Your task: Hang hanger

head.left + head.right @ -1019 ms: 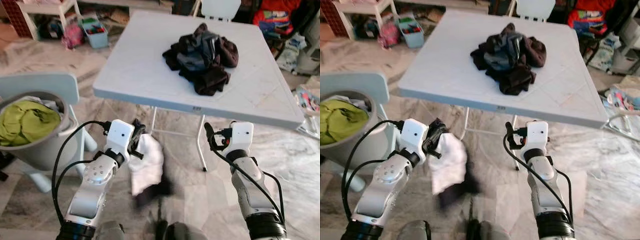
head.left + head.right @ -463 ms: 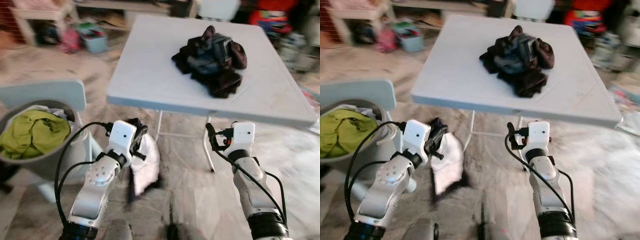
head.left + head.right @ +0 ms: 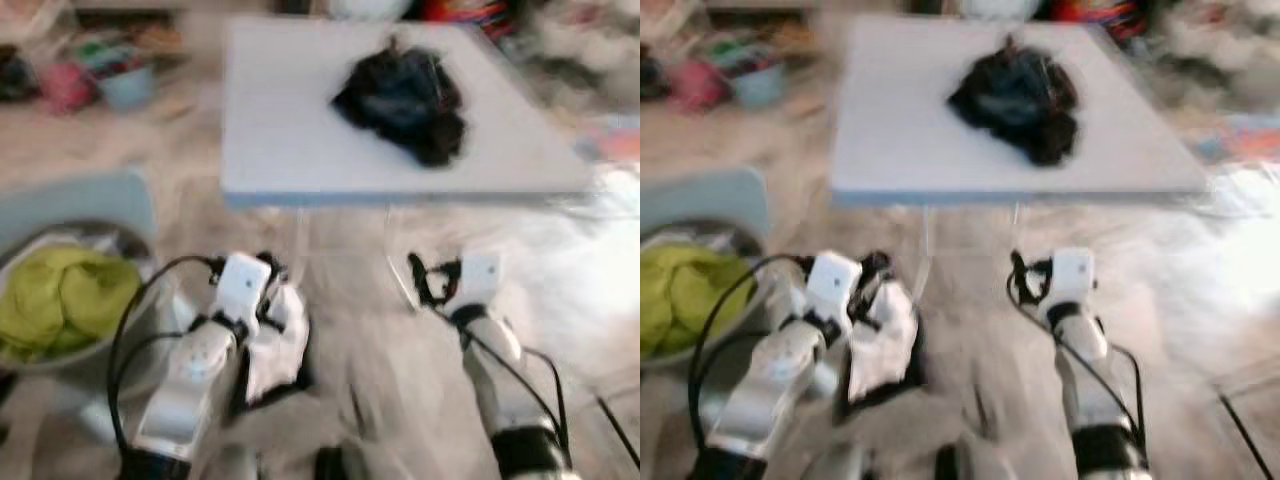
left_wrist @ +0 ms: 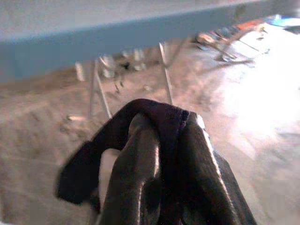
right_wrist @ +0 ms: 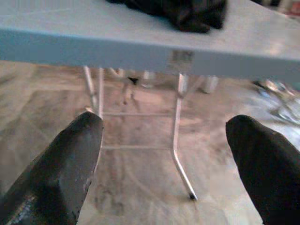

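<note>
Below the near edge of the white folding table [image 3: 300, 140], high over the marble floor [image 3: 370, 350], the left gripper [image 4: 161, 154] is clamped on a white garment with a dark border [image 3: 280, 335]; the left wrist view shows its two black fingers [image 4: 136, 178] pressed together with the dark hem folded over their tips. That cloth hangs downward from the grip, its long axis roughly vertical, beside the silver left arm. Both head views are blurred, so finer detail of the cloth cannot be made out, and no hanger can be told from it.

One right gripper [image 5: 168, 154] is held out at about the same height, near the table's edge but apart from it, its two fingers [image 5: 70, 159] spread wide with bare floor and the table's metal legs [image 5: 180, 117] between them, holding nothing.

On the tabletop lies one heap of dark clothes [image 3: 400, 100]. At the robot's left stands one grey basket [image 3: 60, 365] with yellow-green cloth [image 3: 60, 300] inside. A small label on the table's front edge [image 5: 180, 56] is too blurred to read
</note>
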